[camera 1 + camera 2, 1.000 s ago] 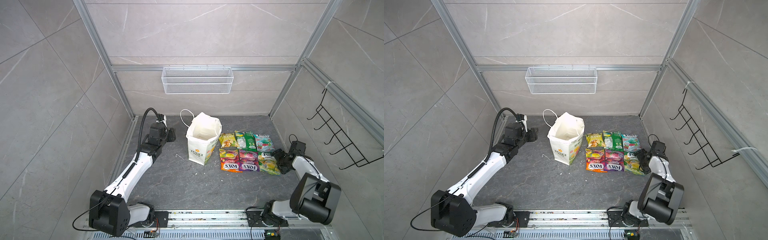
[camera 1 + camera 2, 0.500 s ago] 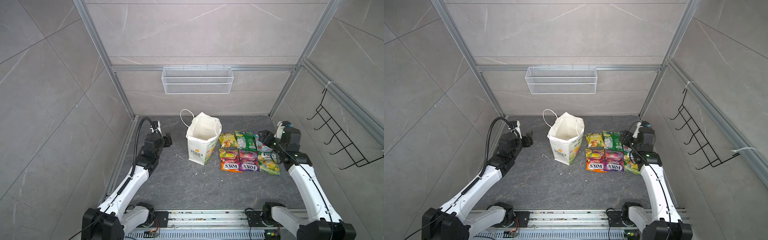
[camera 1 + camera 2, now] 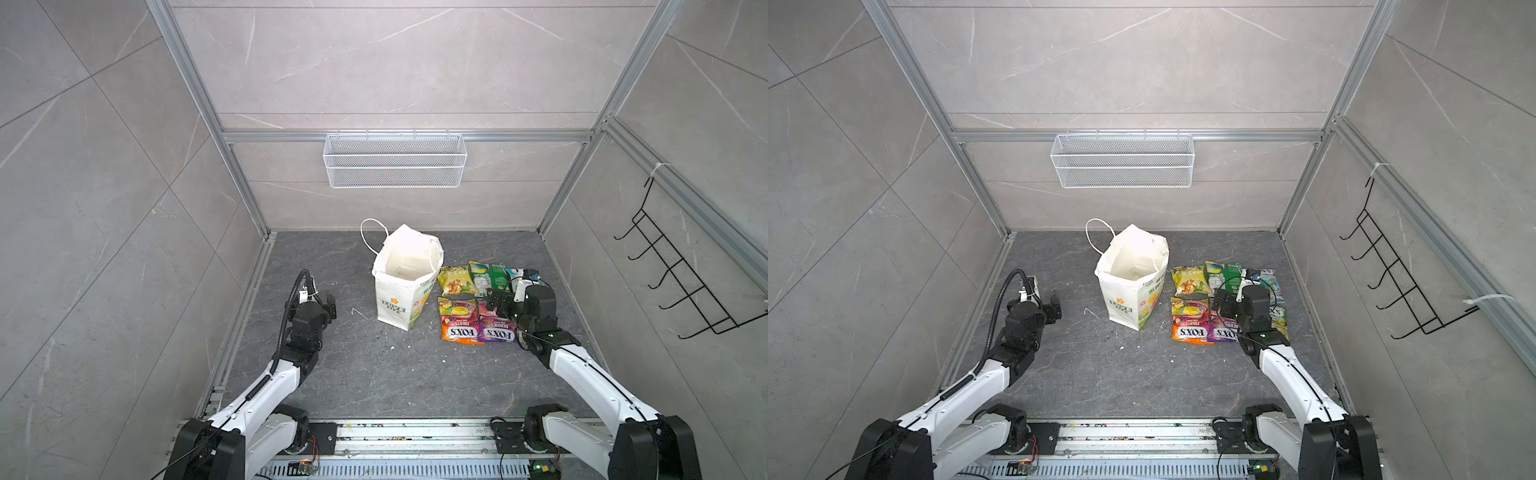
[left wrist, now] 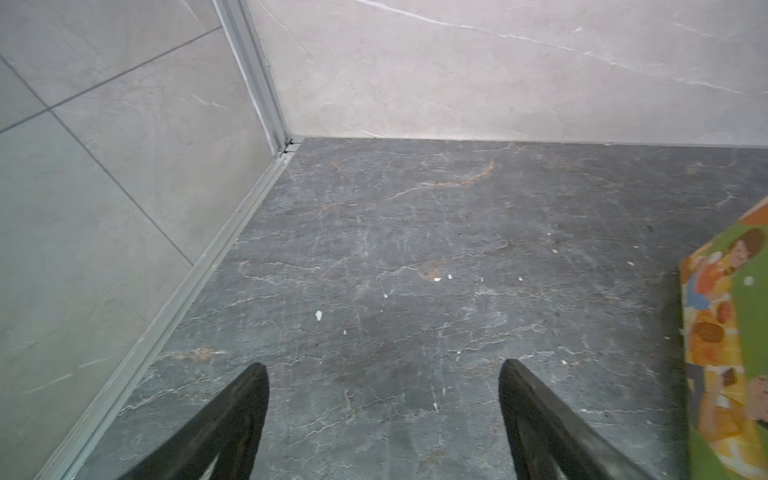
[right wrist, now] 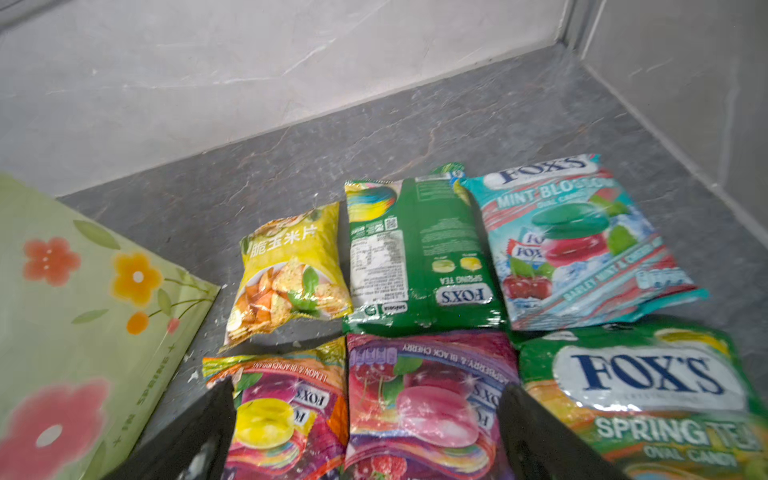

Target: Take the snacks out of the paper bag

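6 snack pkts point(image 5: 415, 257), 1 paper bag point(image 3: 399, 299), 1 wire basket point(image 3: 395, 170), 2 arms point(image 3: 270, 386).

The paper bag point(image 3: 399, 299) stands upright on the counter point(image 3: 374, 374), mid-width, toward the back; just right of it the snacks point(image 5: 415, 291) lie flat in two rows of three. Back row, from the bag outward: corn chip bag point(image 3: 456, 280), face-down Spring Tea bag point(image 3: 486, 276), Mint Blossom bag point(image 5: 582, 241); front row: Fruits bag point(image 3: 459, 320), Berries bag point(image 3: 496, 328), face-up Spring Tea bag point(image 5: 648, 386). The right pincer point(image 3: 496, 301) hangs over the Berries bag; the left pincer point(image 3: 330, 303) is left of the paper bag, well apart; a wire basket point(image 3: 395, 166) hangs on the back wall; a hook rack point(image 3: 673, 274) hangs on the right wall.
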Controlling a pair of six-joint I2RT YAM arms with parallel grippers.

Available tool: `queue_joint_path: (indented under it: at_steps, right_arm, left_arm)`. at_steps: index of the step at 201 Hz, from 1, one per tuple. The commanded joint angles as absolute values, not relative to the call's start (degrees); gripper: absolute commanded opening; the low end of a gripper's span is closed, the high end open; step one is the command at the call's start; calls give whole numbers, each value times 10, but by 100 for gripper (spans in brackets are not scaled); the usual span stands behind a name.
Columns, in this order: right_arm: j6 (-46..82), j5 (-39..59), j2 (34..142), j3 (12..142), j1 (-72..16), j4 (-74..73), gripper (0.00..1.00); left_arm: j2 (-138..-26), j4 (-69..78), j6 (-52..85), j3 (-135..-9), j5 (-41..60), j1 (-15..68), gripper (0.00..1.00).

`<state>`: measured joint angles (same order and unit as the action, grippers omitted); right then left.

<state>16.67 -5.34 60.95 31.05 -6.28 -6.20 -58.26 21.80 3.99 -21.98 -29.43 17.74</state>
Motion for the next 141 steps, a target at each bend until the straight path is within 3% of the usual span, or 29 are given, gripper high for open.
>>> queue_joint_path:
  at_steps: [1,21,99,141]
  right_arm:
    - [163,-163,611,298,-74,-98,99]
    - [141,-196,623,273,-77,-149,99]
    - [65,-174,693,215,-83,-380,99]
    - [81,-194,699,262,-83,-256,100]
  left_arm:
    - [-606,286,13,-215,-351,176,92]
    - [-638,308,5,-206,-371,173,94]
    - [-759,450,-26,-181,-326,125,94]
    - [-805,585,-37,-139,-273,82,95]
